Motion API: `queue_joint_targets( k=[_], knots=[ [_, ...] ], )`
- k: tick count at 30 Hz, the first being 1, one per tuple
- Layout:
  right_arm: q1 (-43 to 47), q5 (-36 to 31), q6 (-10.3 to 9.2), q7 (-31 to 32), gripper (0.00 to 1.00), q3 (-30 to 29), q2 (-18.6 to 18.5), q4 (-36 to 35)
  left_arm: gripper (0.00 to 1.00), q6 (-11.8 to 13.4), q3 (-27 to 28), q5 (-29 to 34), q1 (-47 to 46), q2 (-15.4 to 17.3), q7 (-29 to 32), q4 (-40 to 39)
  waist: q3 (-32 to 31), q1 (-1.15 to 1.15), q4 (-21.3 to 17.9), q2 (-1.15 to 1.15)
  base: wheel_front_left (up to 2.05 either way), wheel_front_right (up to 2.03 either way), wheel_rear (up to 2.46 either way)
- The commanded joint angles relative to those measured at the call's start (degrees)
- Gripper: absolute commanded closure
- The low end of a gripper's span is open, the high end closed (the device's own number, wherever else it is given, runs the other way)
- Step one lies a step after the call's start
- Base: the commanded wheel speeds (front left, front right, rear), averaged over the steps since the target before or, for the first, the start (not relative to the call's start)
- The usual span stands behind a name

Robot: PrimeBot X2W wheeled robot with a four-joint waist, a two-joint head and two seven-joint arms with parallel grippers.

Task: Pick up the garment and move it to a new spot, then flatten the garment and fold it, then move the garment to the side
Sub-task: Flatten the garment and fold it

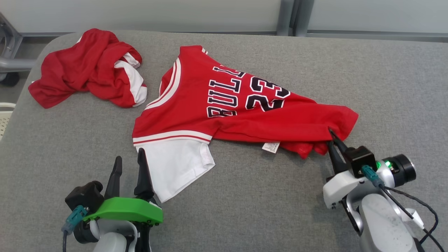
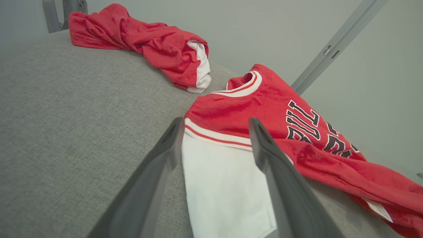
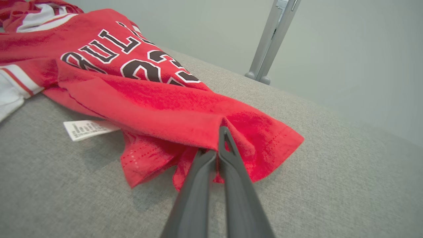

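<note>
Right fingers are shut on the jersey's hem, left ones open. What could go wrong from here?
The right fingers pinch only a bunched fold at the jersey hem; one layer may slip free.
The left fingers stand open at the white sleeve, holding nothing, so a one-sided pull would likely drag and crumple it.
The crumpled red garment lies near the collar and could snag.

Our left gripper [image 1: 130,154] sits at the lower left of the head view, its 2 dark fingers [image 2: 158,172] pointing up and standing wide apart in a V above a green wrist bracket [image 1: 127,209]. Our right gripper [image 1: 331,134] reaches up and slightly left from the lower right on a pale forearm [image 1: 381,224], a black camera [image 1: 402,169] at its wrist. Its 2 fingers are pressed together at the tips, pinching the edge of the jersey [image 1: 297,115].
</note>
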Motion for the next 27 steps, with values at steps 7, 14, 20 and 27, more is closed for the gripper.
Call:
queue_joint_targets(
  k=[7,14,20,27],
  knots=[
    [-8.5,-7.2,0.00,-0.2,1.00,-1.3,-4.2,-1.4,0.00,-0.3,-0.5,-0.1,-1.5,-0.2,-0.4,0.3,-0.1,0.00,-1.8,0.58,0.00,0.00,0.00],
    [-17.7,-8.7,-0.01,-0.2,1.00,-1.5,-10.7,-0.2,0.00,-0.4,-1.3,0.2,-2.1,-0.5,-0.4,-0.2,-0.2,0.00,-2.4,0.58,0.00,0.00,0.00],
    [-22.0,-8.4,-0.01,-0.2,1.00,-1.7,-13.1,0.9,0.00,-0.2,-1.9,0.4,-2.1,-0.5,-0.2,-0.5,0.1,0.00,-3.0,0.58,0.00,0.00,0.00],
    [-16.8,-7.3,-0.01,-0.2,1.00,1.0,-13.2,-1.1,0.00,0.1,-2.2,0.3,-1.7,-0.2,0.1,-0.7,0.5,0.00,-4.0,0.58,0.00,0.00,0.00]
  ],
)
